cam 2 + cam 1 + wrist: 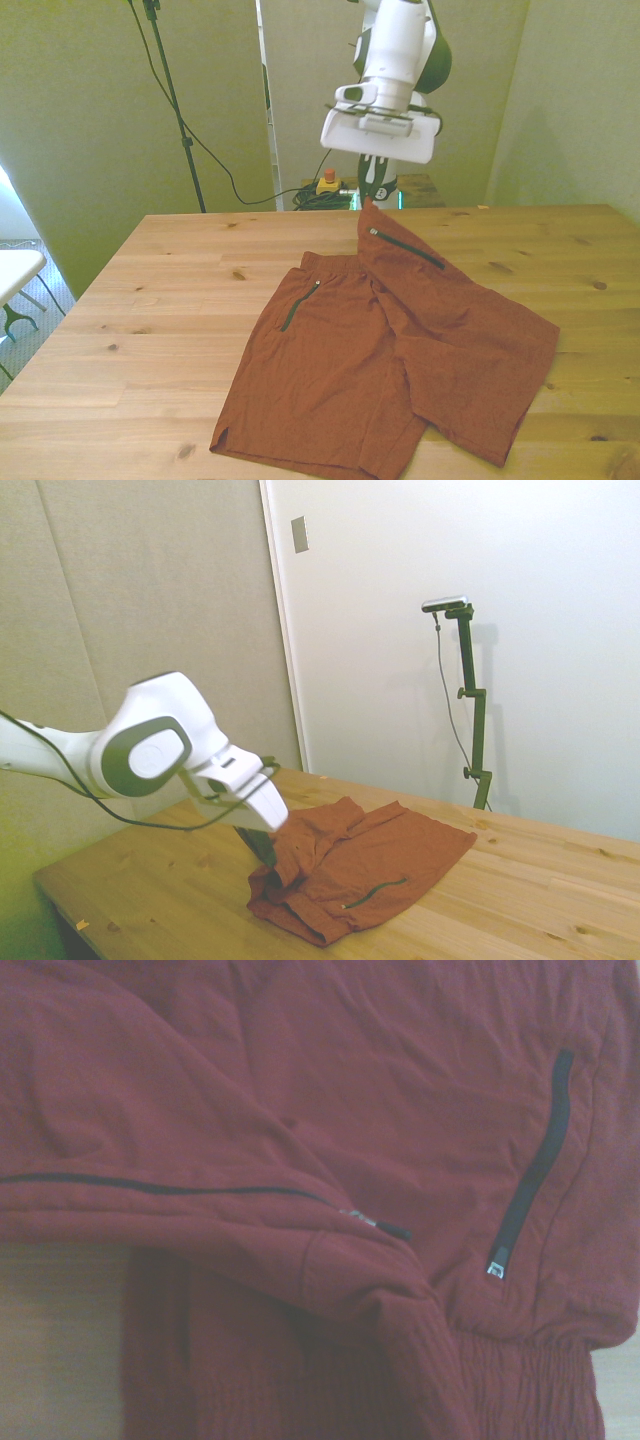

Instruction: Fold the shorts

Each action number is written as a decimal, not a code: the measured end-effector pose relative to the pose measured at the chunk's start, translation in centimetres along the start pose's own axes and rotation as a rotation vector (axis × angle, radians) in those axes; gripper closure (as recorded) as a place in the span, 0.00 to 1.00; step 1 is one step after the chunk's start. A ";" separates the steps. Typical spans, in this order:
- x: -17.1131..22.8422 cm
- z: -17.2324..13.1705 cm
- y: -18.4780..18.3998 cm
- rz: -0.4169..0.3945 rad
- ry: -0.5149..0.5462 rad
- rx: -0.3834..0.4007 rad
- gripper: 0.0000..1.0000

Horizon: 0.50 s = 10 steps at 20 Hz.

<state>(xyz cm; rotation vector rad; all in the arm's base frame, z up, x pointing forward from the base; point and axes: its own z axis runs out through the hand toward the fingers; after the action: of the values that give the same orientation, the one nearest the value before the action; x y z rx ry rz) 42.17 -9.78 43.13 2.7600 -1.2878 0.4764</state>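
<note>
The rust-orange shorts (pixel 370 370) lie spread on the wooden table (pixel 150 300), with the waistband toward the far edge. One waist corner is pulled up off the table, and my gripper (pixel 372 192) is shut on it. A dark green zip stripe (pixel 405 247) runs along the raised flap, and a second one (pixel 298 305) lies flat on the other half. From the side, the gripper (pixel 265 845) meets the shorts (pixel 380 865) at their rumpled near end. The wrist view is filled with the shorts (pixel 300 1080), showing both zips and the elastic waistband.
The table's (pixel 150 890) bare wood surrounds the garment on all sides. Behind the far edge sit an orange-topped button (pixel 327 182) and some cables. A white piece of furniture (pixel 15 270) stands off the front view's left.
</note>
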 end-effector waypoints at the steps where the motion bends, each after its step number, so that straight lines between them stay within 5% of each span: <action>1: 0.9 1.5 0.5 0.022 -0.020 -0.013 1.00; 2: 1.7 2.9 1.0 0.042 -0.034 -0.026 0.00; 6: 3.6 6.9 2.0 0.092 -0.084 -0.051 0.00; 10: 3.9 6.8 2.0 0.096 -0.089 -0.043 0.00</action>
<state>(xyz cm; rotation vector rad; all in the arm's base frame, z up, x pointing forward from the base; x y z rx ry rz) 44.69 -15.15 37.70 2.7222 -1.4370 0.3305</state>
